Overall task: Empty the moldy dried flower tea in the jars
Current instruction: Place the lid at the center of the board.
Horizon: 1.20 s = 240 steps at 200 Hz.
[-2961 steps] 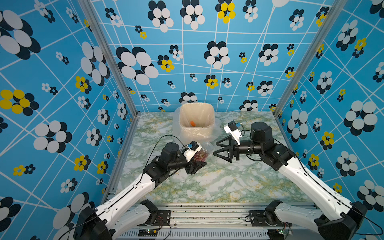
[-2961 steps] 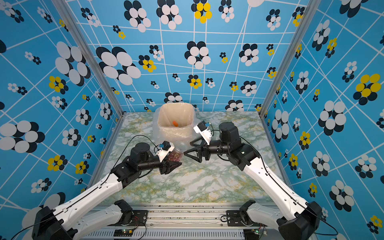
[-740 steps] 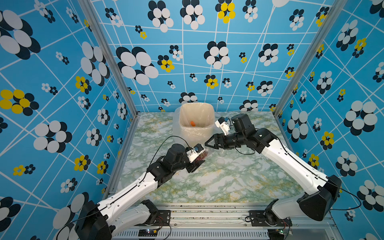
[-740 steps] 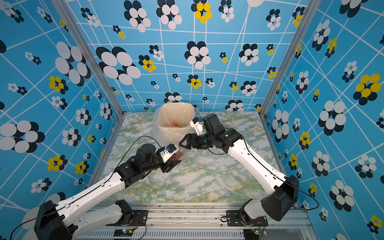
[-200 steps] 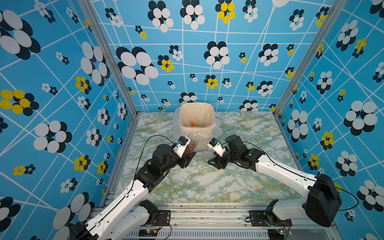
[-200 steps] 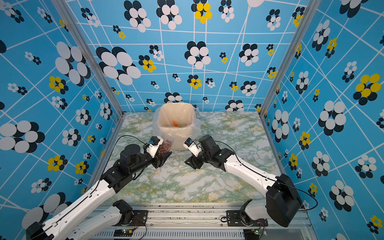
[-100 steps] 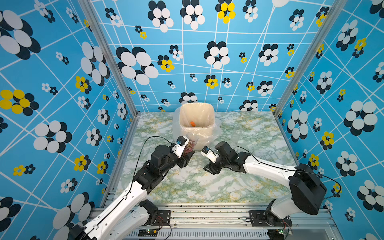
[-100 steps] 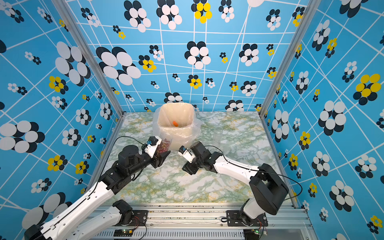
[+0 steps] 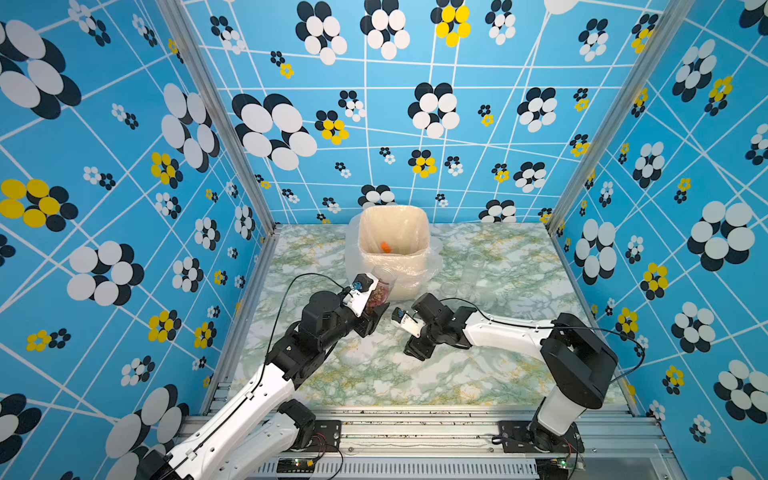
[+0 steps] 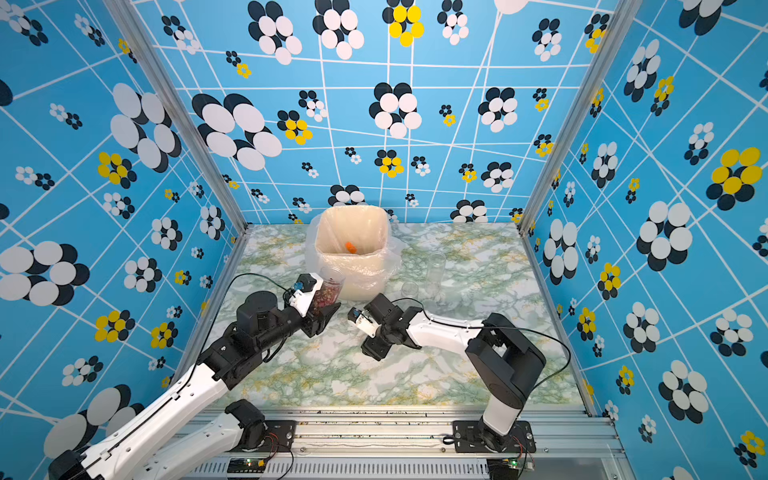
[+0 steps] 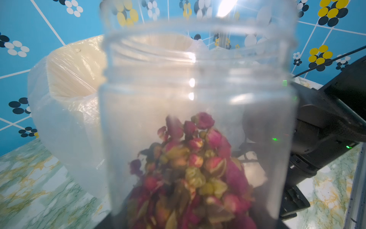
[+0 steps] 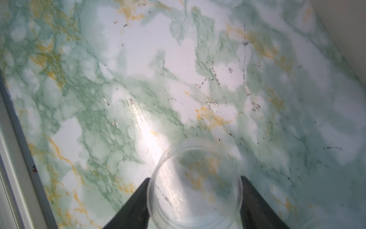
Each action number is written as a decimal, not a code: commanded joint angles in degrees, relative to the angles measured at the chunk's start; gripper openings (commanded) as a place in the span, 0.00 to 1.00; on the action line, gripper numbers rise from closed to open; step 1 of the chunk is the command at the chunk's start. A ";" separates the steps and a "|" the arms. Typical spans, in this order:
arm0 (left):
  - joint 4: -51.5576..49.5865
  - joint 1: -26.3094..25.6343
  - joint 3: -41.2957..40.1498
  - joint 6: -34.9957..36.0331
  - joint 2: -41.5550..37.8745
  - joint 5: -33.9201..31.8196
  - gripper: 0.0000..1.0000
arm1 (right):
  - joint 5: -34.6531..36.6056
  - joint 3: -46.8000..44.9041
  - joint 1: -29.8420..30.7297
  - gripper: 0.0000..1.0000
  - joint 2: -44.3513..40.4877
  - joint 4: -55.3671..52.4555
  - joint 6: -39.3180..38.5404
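Note:
My left gripper [image 9: 376, 311] is shut on a clear jar [image 9: 381, 286] with no lid on it, held tilted just in front of the cream bin [image 9: 392, 249]. The moldy dried flower tea [image 11: 190, 174], red, pink and yellowish buds, fills the jar's [image 11: 198, 89] lower part. My right gripper [image 12: 195, 188] is shut on a clear round lid [image 12: 195, 178] between its black fingers [image 12: 136, 204], low over the marble table [image 12: 138, 79]. In both top views that gripper [image 10: 374, 351] points down at mid-table.
A tall empty clear jar [image 9: 473, 266] and a low clear round piece [image 9: 449, 287] stand right of the bin. An orange piece [image 9: 385, 247] lies inside the plastic-lined bin [image 11: 75, 75]. Blue patterned walls close in three sides.
My right arm has swung left and come down toward the table with the lid. The left arm with the jar has moved a little to the left.

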 commanded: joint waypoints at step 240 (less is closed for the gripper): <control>-0.25 -0.04 1.48 1.57 -0.31 -0.18 0.00 | -1.59 2.76 2.65 0.96 -9.85 -1.80 2.49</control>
